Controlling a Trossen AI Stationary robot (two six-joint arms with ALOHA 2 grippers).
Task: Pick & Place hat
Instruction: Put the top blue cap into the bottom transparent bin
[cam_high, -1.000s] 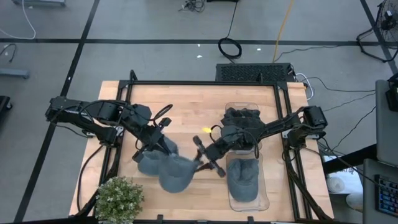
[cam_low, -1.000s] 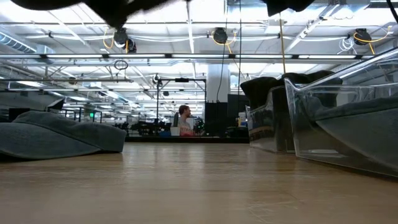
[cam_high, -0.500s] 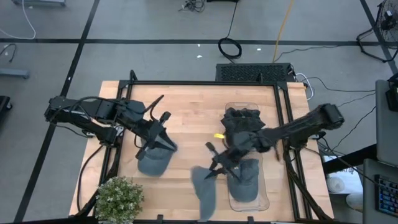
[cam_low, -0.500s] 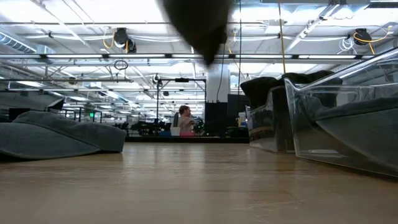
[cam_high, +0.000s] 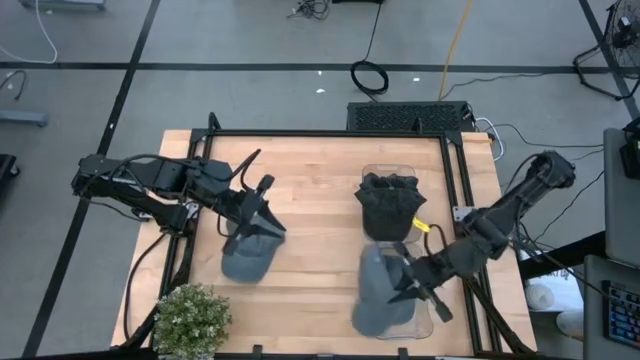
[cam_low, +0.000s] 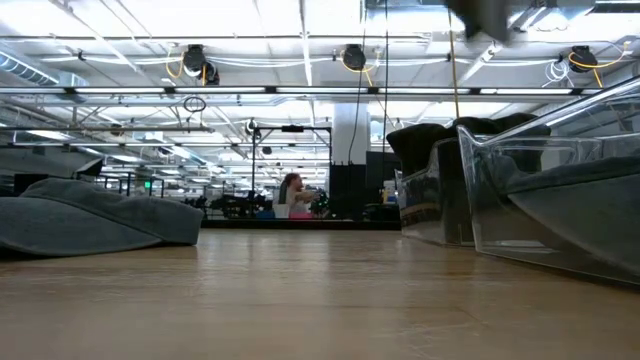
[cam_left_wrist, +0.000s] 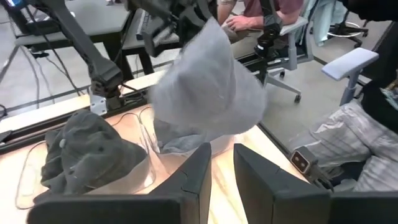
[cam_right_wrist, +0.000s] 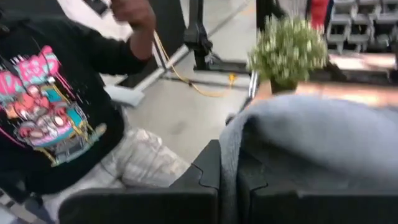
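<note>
Overhead and wrist views at the moment of carrying. The right tool (cam_high: 415, 283) was clamped shut on a fold of the grey hat (cam_high: 378, 296), the cloth passing between its 2 fingers (cam_right_wrist: 205, 171) in the right wrist view. The hat hung over the near end of the clear tray (cam_high: 372, 176) by the surface's right edge. Its long axis ran roughly from the far edge toward the near edge of the wooden surface (cam_high: 310, 190), and its lower end spilled past the tray's near-left corner. In the left wrist view the same hat (cam_left_wrist: 208, 93) drooped as a loose cone from the right arm, narrow end up and open rim down above the tray.

A dark hat (cam_high: 388, 200) lay in a second clear tray beyond the first. The left tool (cam_high: 262, 208) stood over a second grey hat (cam_high: 248, 255) near the surface's left edge, its fingers (cam_left_wrist: 189, 180) a narrow gap apart with nothing between them. A potted plant (cam_high: 190, 320) occupied the near-left corner. A person (cam_right_wrist: 56, 118) stood beyond the surface.
</note>
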